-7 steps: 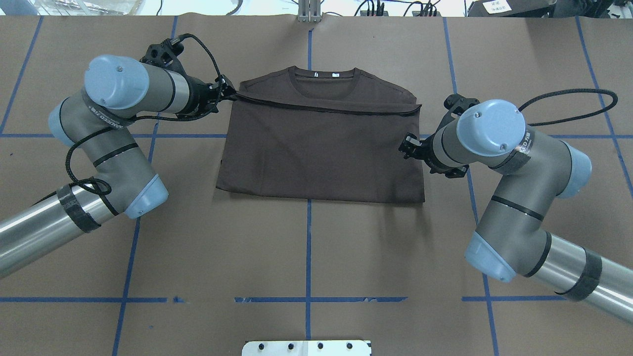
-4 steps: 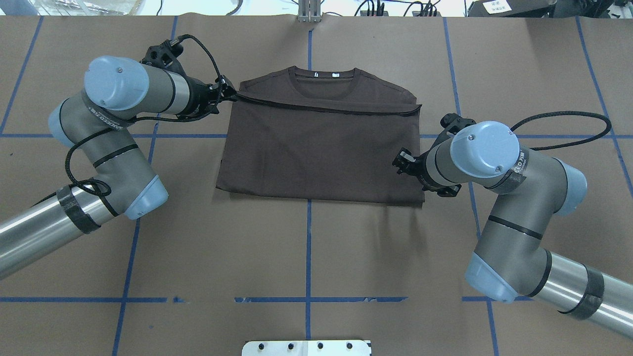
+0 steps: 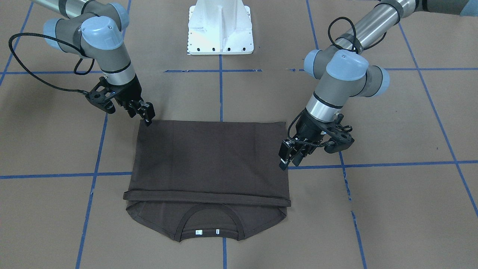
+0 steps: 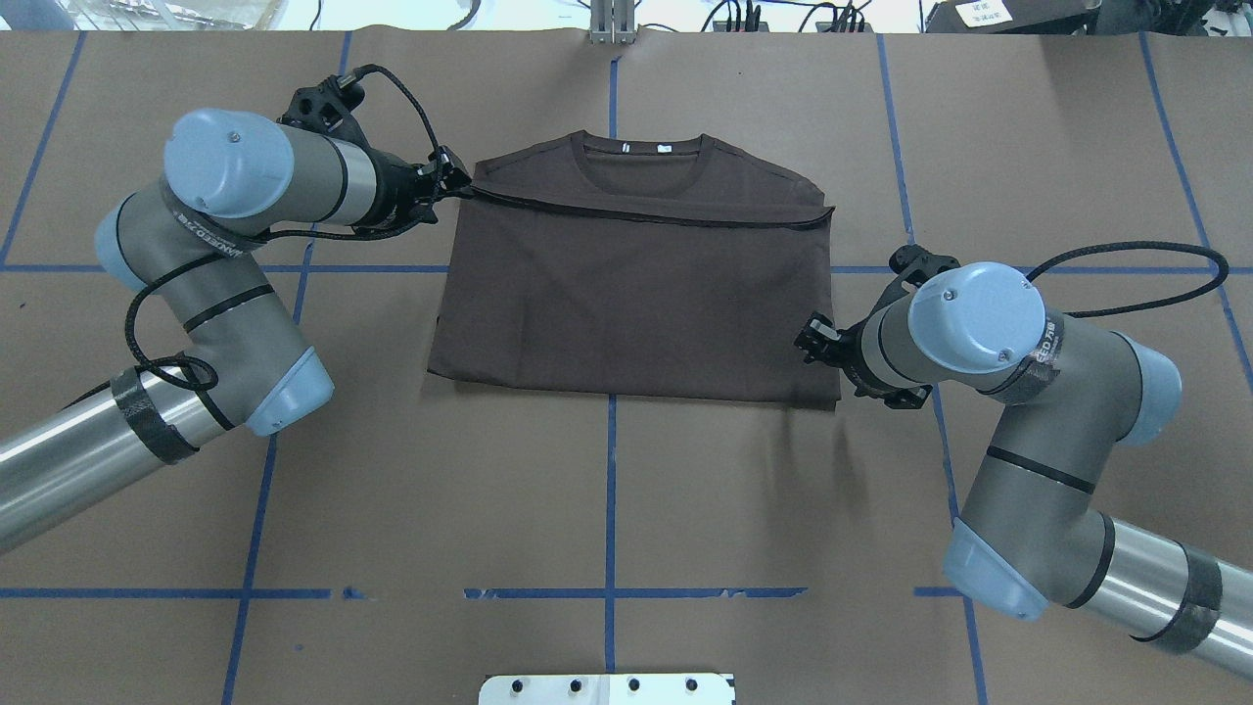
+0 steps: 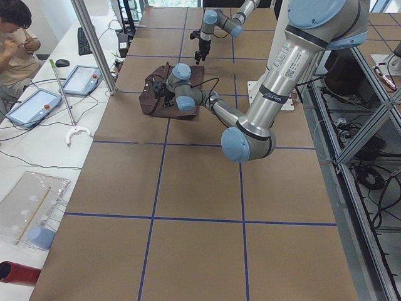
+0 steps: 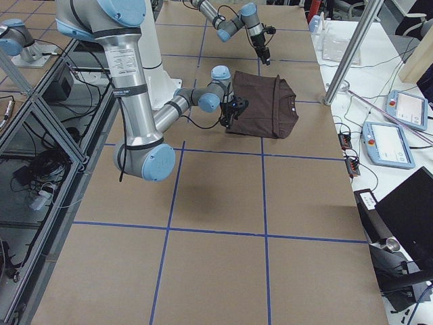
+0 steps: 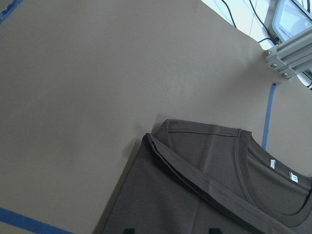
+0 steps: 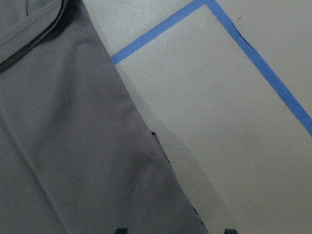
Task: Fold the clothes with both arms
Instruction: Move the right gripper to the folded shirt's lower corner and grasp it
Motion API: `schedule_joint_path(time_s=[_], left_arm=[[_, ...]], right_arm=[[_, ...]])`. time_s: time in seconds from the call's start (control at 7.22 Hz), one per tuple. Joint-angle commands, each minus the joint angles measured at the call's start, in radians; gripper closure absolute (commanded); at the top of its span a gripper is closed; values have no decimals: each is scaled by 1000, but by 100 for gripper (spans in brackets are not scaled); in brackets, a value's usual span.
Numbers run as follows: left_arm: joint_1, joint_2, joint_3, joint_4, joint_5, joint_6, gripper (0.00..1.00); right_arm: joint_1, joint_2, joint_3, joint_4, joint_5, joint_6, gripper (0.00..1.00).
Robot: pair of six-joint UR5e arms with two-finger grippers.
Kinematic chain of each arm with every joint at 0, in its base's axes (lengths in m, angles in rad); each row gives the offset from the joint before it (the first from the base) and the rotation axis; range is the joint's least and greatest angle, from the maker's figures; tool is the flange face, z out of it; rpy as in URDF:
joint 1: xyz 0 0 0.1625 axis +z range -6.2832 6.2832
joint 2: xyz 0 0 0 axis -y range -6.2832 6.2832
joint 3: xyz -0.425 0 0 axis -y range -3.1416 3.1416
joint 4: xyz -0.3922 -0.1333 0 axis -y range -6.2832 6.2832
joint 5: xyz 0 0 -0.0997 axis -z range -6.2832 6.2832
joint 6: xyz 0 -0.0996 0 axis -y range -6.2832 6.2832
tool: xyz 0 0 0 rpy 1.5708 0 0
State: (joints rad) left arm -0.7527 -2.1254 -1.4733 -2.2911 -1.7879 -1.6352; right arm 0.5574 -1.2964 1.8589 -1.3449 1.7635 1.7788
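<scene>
The dark brown T-shirt [image 4: 636, 294] is laid flat at the middle of the paper-covered table [image 4: 607, 490]. Its lower half is doubled up so that the hem is drawn across just below the collar [image 4: 641, 162]. The left gripper [image 4: 455, 183] is seen at the hem's corner, fingers parted, with no cloth pinched. The right gripper [image 4: 805, 343] is poised over the opposite side edge, near the folded corner, its fingers likewise spread and empty.
</scene>
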Motion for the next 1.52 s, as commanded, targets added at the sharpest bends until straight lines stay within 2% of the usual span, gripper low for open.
schedule_joint_path(time_s=[0.0, 0.69, 0.97, 1.11, 1.25, 1.38], left_arm=[[1, -1, -2, 1, 2, -3, 40], [1, -2, -2, 2, 7, -17, 40], [1, -1, -4, 2, 7, -21, 40], [1, -1, -4, 2, 8, -23, 40], [1, -1, -2, 4, 8, -23, 40], [1, -1, -2, 4, 10, -23, 40]], right_arm=[[-33, -1, -18, 0, -1, 42, 27], [-51, -17, -35, 1, -6, 47, 37], [-50, -14, -36, 0, -7, 47, 63], [-50, -14, -43, 0, -16, 47, 79], [-51, -9, -44, 0, -16, 47, 100], [-51, -4, -44, 0, -16, 48, 100]])
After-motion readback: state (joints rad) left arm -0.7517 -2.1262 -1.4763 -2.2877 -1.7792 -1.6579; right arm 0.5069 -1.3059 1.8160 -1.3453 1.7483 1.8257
